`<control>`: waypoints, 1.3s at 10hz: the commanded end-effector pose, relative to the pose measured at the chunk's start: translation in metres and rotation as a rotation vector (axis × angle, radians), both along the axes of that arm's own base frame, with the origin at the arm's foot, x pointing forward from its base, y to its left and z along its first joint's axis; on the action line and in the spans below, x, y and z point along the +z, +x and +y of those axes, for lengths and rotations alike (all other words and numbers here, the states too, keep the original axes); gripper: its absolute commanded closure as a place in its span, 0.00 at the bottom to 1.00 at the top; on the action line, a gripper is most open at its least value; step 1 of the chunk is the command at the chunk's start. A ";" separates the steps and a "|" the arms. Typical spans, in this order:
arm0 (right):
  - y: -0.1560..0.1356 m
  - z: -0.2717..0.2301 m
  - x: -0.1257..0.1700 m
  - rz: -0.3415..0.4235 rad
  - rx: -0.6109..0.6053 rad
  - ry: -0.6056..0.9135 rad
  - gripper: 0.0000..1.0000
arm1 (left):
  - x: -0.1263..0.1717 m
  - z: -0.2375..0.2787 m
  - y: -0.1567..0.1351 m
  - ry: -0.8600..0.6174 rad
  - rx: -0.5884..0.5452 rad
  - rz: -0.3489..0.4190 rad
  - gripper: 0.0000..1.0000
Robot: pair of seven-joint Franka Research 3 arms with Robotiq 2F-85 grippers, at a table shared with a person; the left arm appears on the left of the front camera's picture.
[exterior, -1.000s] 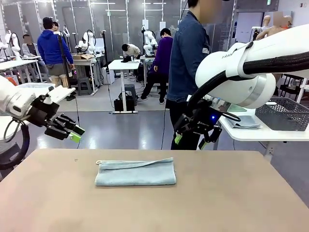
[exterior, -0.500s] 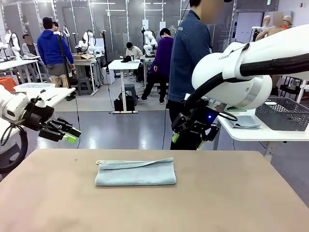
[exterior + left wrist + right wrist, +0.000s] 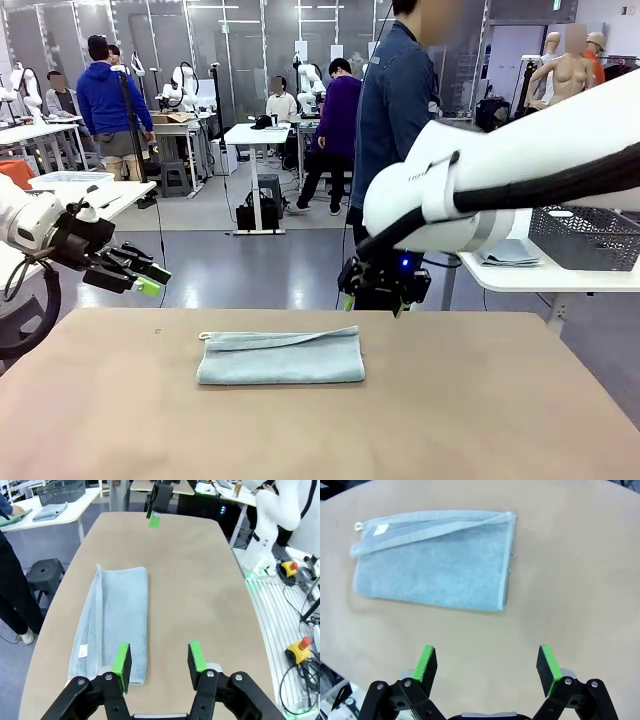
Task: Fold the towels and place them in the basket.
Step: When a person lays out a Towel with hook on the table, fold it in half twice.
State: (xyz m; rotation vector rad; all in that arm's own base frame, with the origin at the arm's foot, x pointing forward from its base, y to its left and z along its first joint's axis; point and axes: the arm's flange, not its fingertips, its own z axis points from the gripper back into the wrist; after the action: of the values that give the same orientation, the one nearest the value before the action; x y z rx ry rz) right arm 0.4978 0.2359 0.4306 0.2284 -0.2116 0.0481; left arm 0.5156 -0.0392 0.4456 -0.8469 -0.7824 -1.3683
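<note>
Light blue-grey towel (image 3: pixel 280 357) folded flat at centre of surface (image 3: pixel 480 410), long axis left to right. Right claw (image 3: pixel 487 662) wide open, empty, nearer, hovering by towel's right end. Left claw (image 3: pixel 159 662) open, empty, at frame left.

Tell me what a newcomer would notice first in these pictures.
A folded blue-grey towel lies in the middle of the table. The right gripper, on a bulky white arm, hovers open by the towel's right end, and the left gripper hangs open at the left. A dark basket sits on a side table at far right.
</note>
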 end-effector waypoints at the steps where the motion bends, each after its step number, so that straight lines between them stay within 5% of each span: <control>1: 0.020 0.017 -0.028 0.008 -0.042 -0.055 0.00 | 0.001 0.000 -0.003 0.002 0.002 -0.008 0.41; 5: 0.033 0.036 -0.079 0.038 -0.073 -0.108 0.00 | 0.001 0.000 -0.003 0.002 0.002 -0.008 0.41; 13: 0.062 0.049 -0.125 0.020 -0.131 -0.193 0.00 | 0.001 0.000 -0.003 0.002 0.002 -0.008 0.41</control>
State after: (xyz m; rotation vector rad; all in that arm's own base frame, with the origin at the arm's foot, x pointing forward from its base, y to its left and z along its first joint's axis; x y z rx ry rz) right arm 0.5528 0.2753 0.3098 0.0482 -0.1738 -0.0245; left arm 0.5154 -0.0388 0.4457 -0.8463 -0.7828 -1.3677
